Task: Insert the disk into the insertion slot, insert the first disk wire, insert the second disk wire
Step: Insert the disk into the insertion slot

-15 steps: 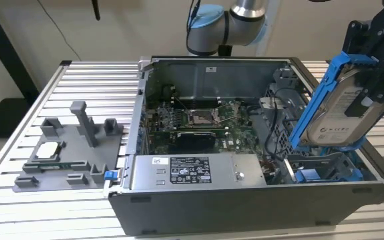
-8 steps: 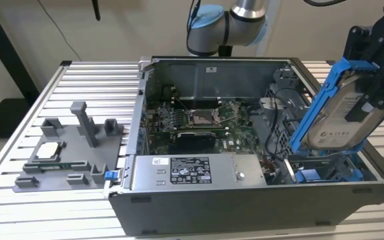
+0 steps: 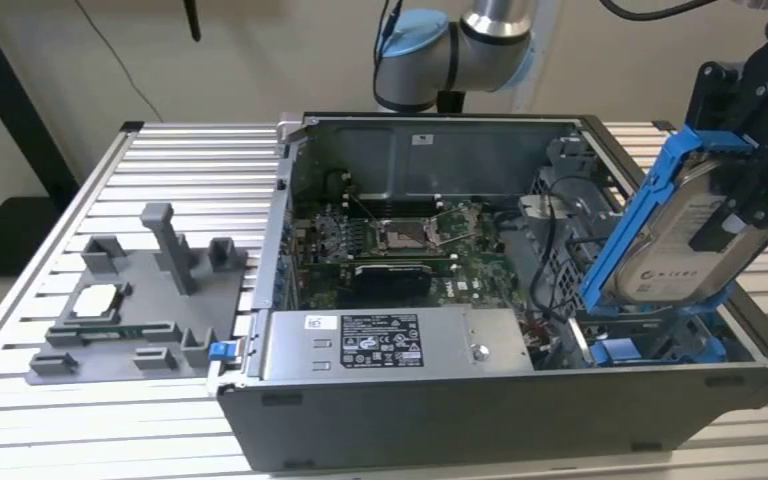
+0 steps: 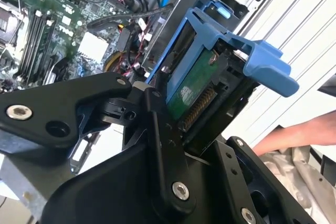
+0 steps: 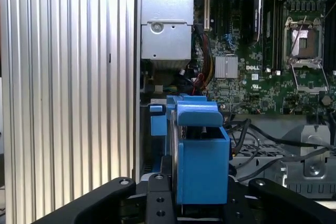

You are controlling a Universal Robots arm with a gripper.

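The jaws of the gripper (image 3: 728, 205) are closed on the upper end of the disk (image 3: 671, 240), one black finger (image 4: 157, 129) being pressed against each broad side, so that the drive is clamped across its thickness and its long edges are left free. The disk is seated in its blue frame (image 3: 631, 225), whose handle (image 4: 262, 61) projects past the fingers in the second wrist view. The drive is held steeply tilted, label facing outward, with its upper end leaning toward the exterior view's right. Its lower end has been brought down to the mouth of the insertion slot (image 3: 644, 348), at the corner of the computer case (image 3: 491, 420) nearest the exterior view's right. This attitude is judged to have been chosen so that the leading edge can be lined up with the blue tabs there. The disk is judged not yet seated, most of its length standing above the case. Loose cables (image 5: 273, 140) are seen lying beside the bay, and the wire steps are judged not to have been started. A power-supply box (image 3: 398, 345) is set along the case's near edge, with the motherboard (image 3: 398, 240) behind it. The case is carried on a slatted table (image 3: 157, 420), where a grey fixture (image 3: 131, 300) is placed toward the exterior view's left edge. A person's hand (image 4: 299, 132) is seen resting beyond the case.
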